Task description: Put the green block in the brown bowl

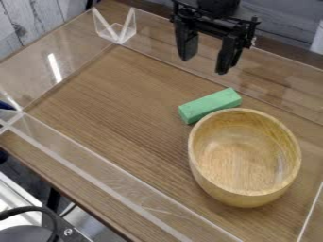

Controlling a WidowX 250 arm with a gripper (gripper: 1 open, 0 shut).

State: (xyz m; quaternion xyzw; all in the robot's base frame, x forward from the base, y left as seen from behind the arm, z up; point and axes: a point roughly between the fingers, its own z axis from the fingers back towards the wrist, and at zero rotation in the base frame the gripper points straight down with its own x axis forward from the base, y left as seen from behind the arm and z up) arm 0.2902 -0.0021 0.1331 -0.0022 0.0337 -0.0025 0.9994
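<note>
Green block [209, 106], a small bright matte rectangular bar, lies flat on the wood-grain table [108, 113], just beside the rim of the large round light-brown wooden bowl [245, 157], at its far-left side. Above and behind the block hangs the black gripper [210, 54], pointing down, its two fingers spread wide apart and holding nothing. Clear acrylic walls [76, 156] edge the table.

- My gripper [207, 54]: black, pointing down, jaws spread wide, holding nothing, hanging above the table's [101, 104] far side.
- Green block [209, 106]: lying flat on the wood, just beside the bowl's far rim.
- Brown bowl [245, 156]: upright, empty, near right.
- Clear walls [76, 151]: fencing the table.
</note>
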